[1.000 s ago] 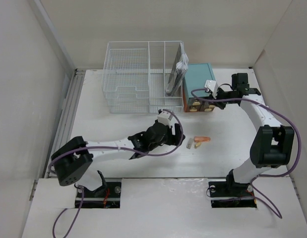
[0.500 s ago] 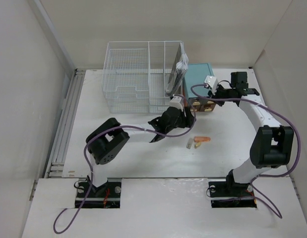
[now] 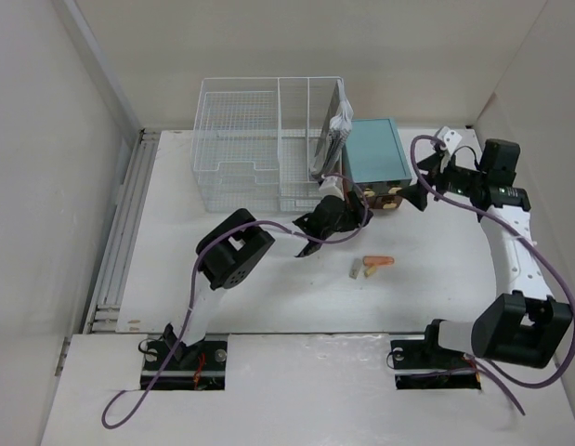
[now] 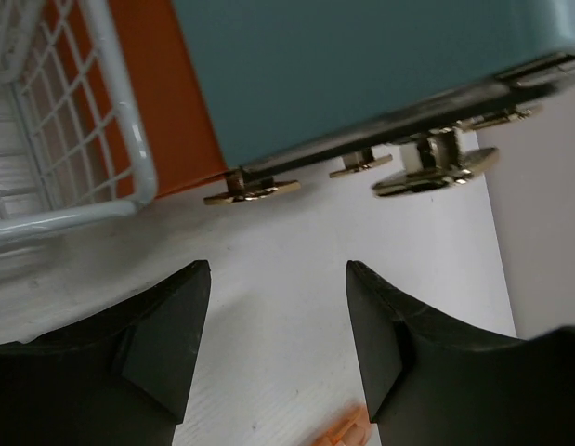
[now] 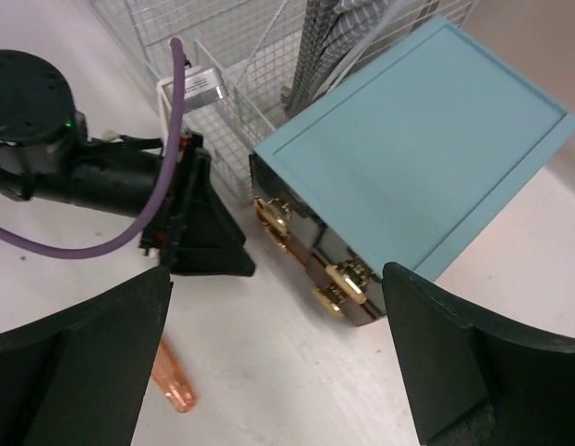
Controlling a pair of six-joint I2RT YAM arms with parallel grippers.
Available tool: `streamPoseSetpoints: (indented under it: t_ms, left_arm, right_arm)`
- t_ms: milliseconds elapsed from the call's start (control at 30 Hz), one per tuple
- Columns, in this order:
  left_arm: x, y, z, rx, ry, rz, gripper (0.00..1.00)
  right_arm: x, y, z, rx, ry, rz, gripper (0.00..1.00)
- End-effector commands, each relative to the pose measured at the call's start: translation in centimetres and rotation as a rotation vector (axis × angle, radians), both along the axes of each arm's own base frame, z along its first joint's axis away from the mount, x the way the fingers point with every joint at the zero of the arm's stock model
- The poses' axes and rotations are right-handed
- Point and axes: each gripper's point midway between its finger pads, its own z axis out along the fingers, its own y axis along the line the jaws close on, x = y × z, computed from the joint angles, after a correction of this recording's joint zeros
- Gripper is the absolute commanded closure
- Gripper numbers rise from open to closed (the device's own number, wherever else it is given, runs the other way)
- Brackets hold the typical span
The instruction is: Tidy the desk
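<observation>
The white desk [image 3: 426, 288] carries a teal box [image 3: 375, 149] with small drawers and gold knobs [image 5: 347, 279]. My left gripper [image 3: 354, 214] is low on the desk just in front of the drawers, open with nothing between its fingers [image 4: 166, 334]. In the left wrist view the knobs [image 4: 436, 172] are a short way ahead. My right gripper [image 3: 417, 190] hovers at the box's right front corner, jaws wide open and empty [image 5: 278, 307]. An orange pen [image 3: 380, 262] and a small pale item [image 3: 357, 270] lie on the desk in front of the box.
A white wire-mesh rack [image 3: 268, 144] stands left of the teal box, holding a grey bundle [image 3: 338, 130] in its right slot. White walls close in the desk at the back and sides. The left arm's links [image 3: 233, 255] lie across the desk's middle.
My left gripper has come down and to the right, from the desk's middle to the box's drawers. My right gripper has opened wide and drawn back to the right.
</observation>
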Motion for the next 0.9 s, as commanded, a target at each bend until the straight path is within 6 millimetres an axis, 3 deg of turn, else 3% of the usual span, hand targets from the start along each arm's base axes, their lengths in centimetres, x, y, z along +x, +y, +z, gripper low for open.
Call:
streamPoseSetpoints:
  t_ms: [0,133,167,333,367,433,467,533,633,700,733,867]
  left_arm:
    - [2.1,-0.4,3.2,-0.109,-0.013,0.108,0.43]
    - [3.0,0.2,2.0,-0.12,0.022,0.187,0.42]
    - [3.2,-0.1,2.7,-0.146,0.018,0.19,0.42]
    - [4.4,0.4,1.2,-0.174,0.054,0.287,0.42]
    - [4.7,0.4,1.7,-0.189,0.05,0.3,0.42]
    - [4.8,0.4,0.5,-0.172,0.075,0.317,0.42]
    - [5.2,0.5,0.9,-0.185,0.068,0.339,0.42]
    - [5.2,0.7,0.0,-0.176,0.089,0.356,0.43]
    - [5.6,0.8,-0.1,-0.19,0.092,0.38,0.44]
    - [5.7,0.8,0.0,-0.208,0.102,0.396,0.44]
    - [5.7,0.7,-0.3,-0.221,0.11,0.401,0.44]
    - [5.9,0.8,-0.2,-0.247,0.124,0.42,0.53]
  right_arm:
    - [-1.0,1.2,1.6,0.188,0.072,-0.009,0.0]
    - [-1.5,1.1,2.6,0.232,0.03,-0.05,0.0]
    - [-1.3,0.7,3.3,0.234,0.006,-0.071,0.0]
    - [-1.8,0.8,2.4,0.26,0.051,-0.092,0.0]
    - [-1.8,0.7,2.9,0.254,0.026,-0.098,0.0]
    - [-1.9,0.4,2.7,0.246,0.023,-0.124,0.0]
    - [-2.1,0.5,2.8,0.239,0.01,-0.121,0.0]
    - [-2.0,-0.2,3.2,0.214,-0.026,-0.15,0.0]
    - [-2.3,-1.0,3.1,0.162,-0.041,-0.2,0.0]
    - [-3.0,-1.2,4.5,0.078,-0.131,-0.18,0.0]
    - [-3.2,-1.4,4.2,0.046,-0.141,-0.181,0.0]
    - [-3.6,-2.5,5.5,-0.022,-0.243,-0.249,0.0]
